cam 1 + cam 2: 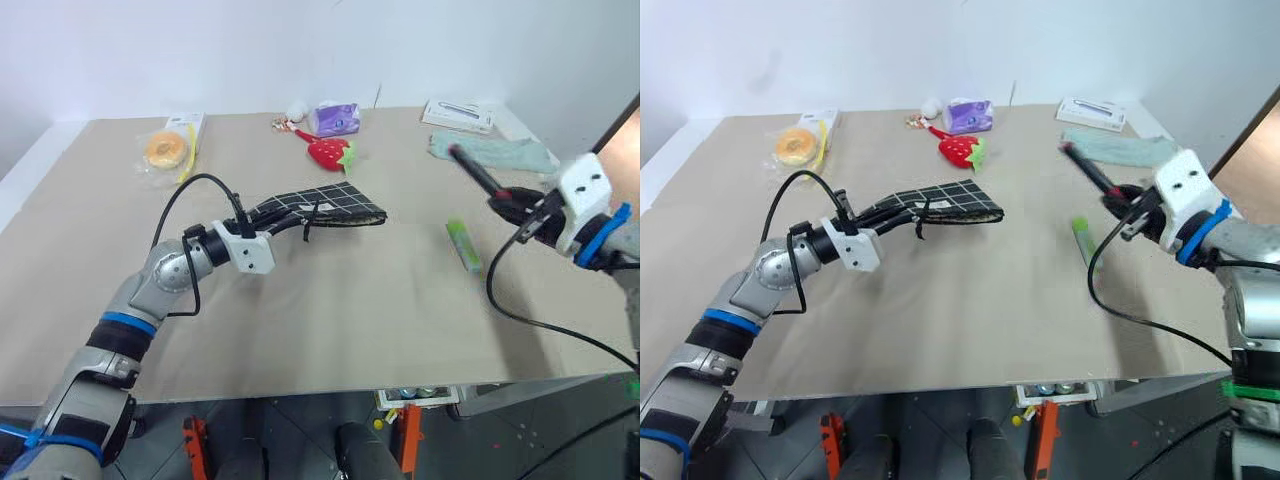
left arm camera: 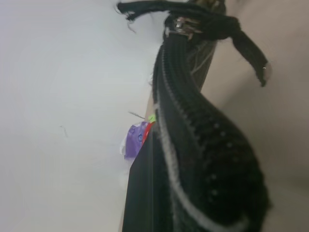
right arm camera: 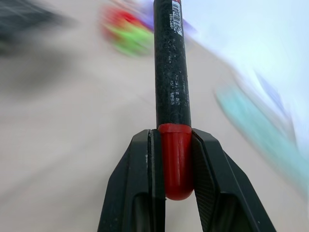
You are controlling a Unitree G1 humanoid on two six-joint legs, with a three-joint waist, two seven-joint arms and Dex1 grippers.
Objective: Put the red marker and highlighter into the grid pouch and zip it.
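Right gripper [image 3: 176, 159] is clamped on the marker [image 3: 171, 72] by its red cap end, raised above the table's [image 1: 300, 320] right side; the black barrel sticks out past the fingers, slanting up and to the far left. Its far tip is cut off in the right wrist view, and everything behind it there is smeared.

Left gripper [image 1: 290, 222] is closed on the near-left end of the pouch [image 1: 330, 205] (its fingers are mostly hidden by the fabric), holding that end up off the table at mid-left. The pouch's long axis runs left to right, its far-right end drooping towards the table. From the left wrist, dark fabric, zipper teeth and the pull show up close.

The highlighter [image 1: 463, 245] lies flat on the table right of the pouch, well apart from it, long axis running near to far.
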